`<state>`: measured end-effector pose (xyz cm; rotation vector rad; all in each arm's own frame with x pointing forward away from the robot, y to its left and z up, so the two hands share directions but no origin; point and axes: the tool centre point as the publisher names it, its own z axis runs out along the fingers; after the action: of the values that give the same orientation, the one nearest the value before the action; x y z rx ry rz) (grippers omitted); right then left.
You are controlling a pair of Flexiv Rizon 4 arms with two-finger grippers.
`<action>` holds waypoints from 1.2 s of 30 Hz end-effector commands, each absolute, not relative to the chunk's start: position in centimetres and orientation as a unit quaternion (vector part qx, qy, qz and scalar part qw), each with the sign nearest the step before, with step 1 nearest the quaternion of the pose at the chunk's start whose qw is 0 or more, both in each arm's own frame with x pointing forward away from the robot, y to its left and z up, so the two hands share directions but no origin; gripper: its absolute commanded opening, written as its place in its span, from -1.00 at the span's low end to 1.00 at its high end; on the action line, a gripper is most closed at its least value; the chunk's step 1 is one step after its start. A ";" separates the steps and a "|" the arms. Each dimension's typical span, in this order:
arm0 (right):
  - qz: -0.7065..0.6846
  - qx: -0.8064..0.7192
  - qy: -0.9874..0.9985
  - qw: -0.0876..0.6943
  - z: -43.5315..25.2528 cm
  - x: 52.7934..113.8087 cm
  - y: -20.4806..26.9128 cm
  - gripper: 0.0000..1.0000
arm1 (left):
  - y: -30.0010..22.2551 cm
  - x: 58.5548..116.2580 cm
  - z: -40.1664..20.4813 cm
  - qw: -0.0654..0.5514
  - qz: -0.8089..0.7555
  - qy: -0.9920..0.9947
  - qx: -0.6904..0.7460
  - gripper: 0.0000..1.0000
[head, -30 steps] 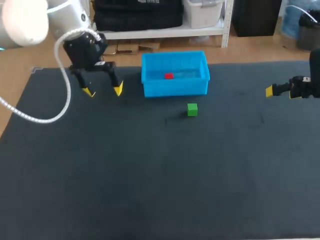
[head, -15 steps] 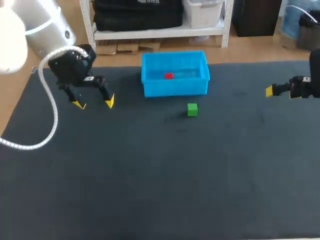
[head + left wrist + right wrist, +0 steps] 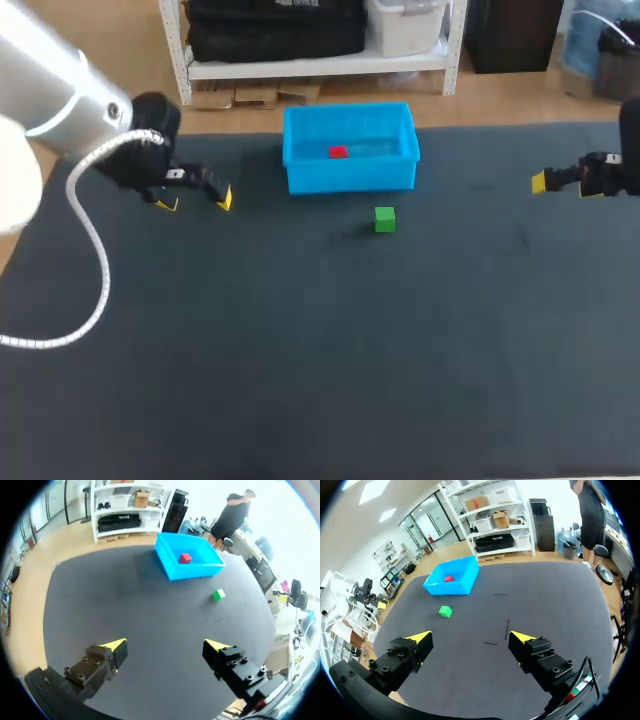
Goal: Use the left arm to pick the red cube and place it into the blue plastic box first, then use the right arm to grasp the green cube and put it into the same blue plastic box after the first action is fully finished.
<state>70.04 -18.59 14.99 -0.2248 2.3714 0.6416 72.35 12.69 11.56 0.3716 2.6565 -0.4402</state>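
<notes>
The red cube (image 3: 337,152) lies inside the blue plastic box (image 3: 398,174) at the table's back middle; it shows there too in the left wrist view (image 3: 185,558) and the right wrist view (image 3: 449,578). In front of the box, on the dark mat, sits the green cube (image 3: 384,219) (image 3: 217,595) (image 3: 445,611). My left gripper (image 3: 192,201) (image 3: 167,645) hangs open and empty to the left of the box. At the far right edge my right gripper (image 3: 470,637) is open and empty, with one yellow fingertip (image 3: 538,182) showing in the head view.
The dark mat (image 3: 320,350) covers the whole table. A white cable (image 3: 85,260) loops down from my left arm over the mat's left side.
My left gripper has drawn back from beside the box toward the left and tilted lower. The right arm, both cubes and the box have stayed put.
</notes>
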 end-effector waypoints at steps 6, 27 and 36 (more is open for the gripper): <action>0.221 -0.073 0.922 0.308 15.3 70.5 -18.8 1.00 | 12.5 72.3 11.3 0.260 -0.169 0.941 0.135 1.00; 0.067 -0.130 0.977 0.152 14.5 76.7 -9.3 1.00 | 12.5 72.3 11.3 0.260 -0.169 0.941 0.135 1.00; 0.122 -0.106 0.976 0.144 12.5 76.9 -6.8 1.00 | 12.5 72.3 11.3 0.260 -0.169 0.941 0.135 1.00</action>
<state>76.26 -6.65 12.89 -0.2958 2.7992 0.3314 72.31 12.40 11.29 0.3638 2.5528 -0.4513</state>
